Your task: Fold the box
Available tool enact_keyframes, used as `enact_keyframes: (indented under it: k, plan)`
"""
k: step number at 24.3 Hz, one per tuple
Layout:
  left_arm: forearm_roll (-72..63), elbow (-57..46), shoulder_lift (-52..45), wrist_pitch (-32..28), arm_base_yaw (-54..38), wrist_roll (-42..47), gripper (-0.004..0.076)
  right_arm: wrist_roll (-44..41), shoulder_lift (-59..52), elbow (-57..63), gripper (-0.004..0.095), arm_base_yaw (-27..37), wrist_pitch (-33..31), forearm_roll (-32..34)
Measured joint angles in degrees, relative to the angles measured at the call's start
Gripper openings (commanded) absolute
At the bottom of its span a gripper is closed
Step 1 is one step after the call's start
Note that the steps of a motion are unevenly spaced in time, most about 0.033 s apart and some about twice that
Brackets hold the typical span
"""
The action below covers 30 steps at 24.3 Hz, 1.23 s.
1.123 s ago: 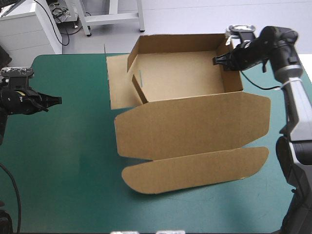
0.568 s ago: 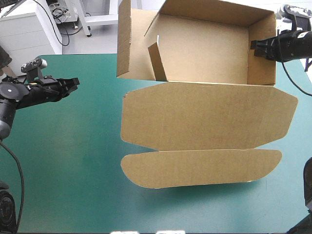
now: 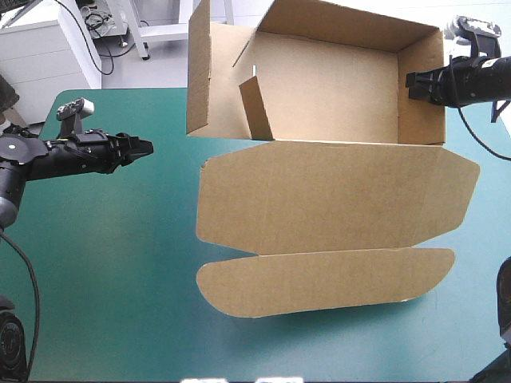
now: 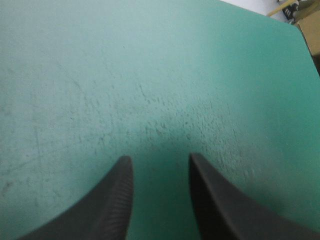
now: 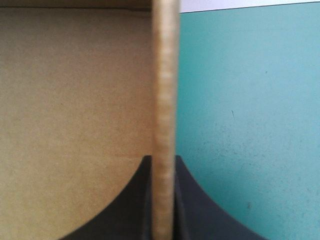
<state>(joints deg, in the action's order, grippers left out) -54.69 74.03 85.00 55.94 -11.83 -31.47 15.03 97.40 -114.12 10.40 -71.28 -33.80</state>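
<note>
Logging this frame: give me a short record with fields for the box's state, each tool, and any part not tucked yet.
box: brown, an open tray with walls raised, at the table's far side
lid: flat and open, its rounded flap toward the near edge
inner flap: stands slanted inside the tray at its left, not tucked
right tool: shut on the box's right wall
left tool: open, empty, over the teal-green cover, apart from the box's left side
</note>
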Motion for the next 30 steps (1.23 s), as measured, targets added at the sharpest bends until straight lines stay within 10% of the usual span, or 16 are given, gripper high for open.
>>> enact_keyframes:
  k: [30]
  plan:
    - [-16.6,0.0,-4.2,13.6,0.0,-1.2,0.0526,-3.2,0.8,1.7,-0.0018,-13.3,0.0,9.2]
